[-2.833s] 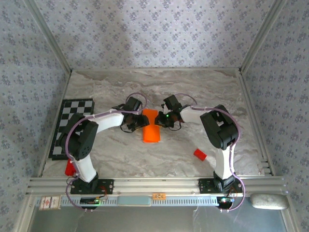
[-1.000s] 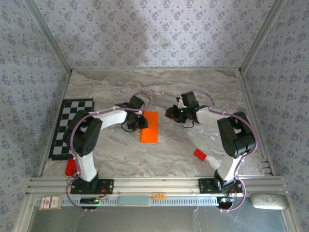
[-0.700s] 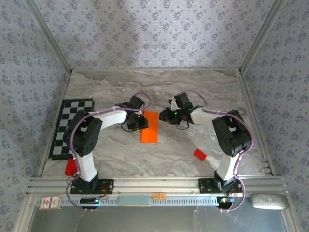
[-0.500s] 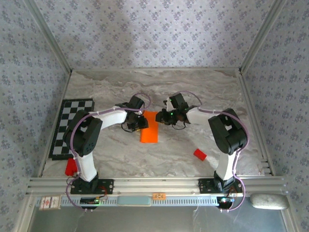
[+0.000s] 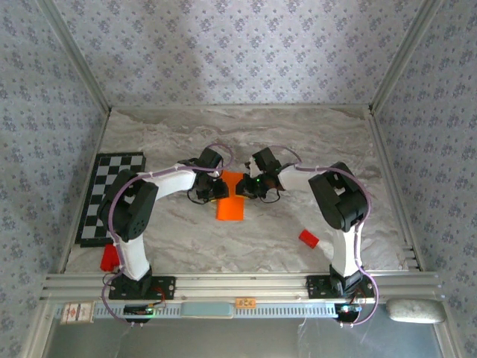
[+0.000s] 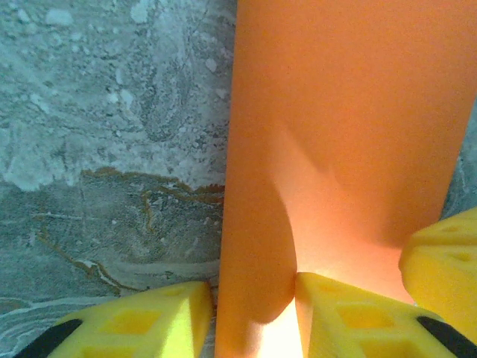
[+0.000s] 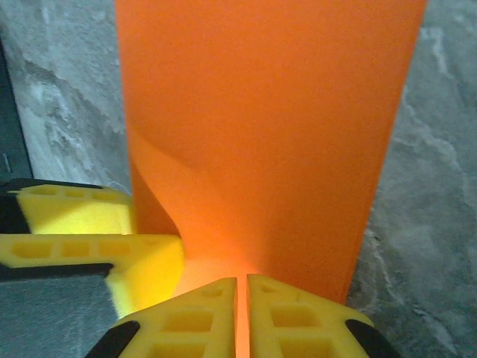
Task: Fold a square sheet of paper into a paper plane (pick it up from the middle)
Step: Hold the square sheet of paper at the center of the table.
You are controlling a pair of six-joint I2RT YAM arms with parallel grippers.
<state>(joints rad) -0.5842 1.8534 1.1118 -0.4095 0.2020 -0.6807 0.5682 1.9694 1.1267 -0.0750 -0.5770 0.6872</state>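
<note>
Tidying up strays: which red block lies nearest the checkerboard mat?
The left red block, just beside the near corner of the checkerboard mat; the right red block lies far from it.

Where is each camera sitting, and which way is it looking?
Top external: high behind the arms, looking down at the table; both arms show, left gripper and right gripper both at the orange paper.
Left wrist: on the left wrist, looking past its yellow fingers at the paper between them.
Right wrist: on the right wrist, looking past its fingers, shut on the paper's edge.
Shared: both wrist views show that same paper, and each seems to catch the other gripper's yellow fingers.
</note>
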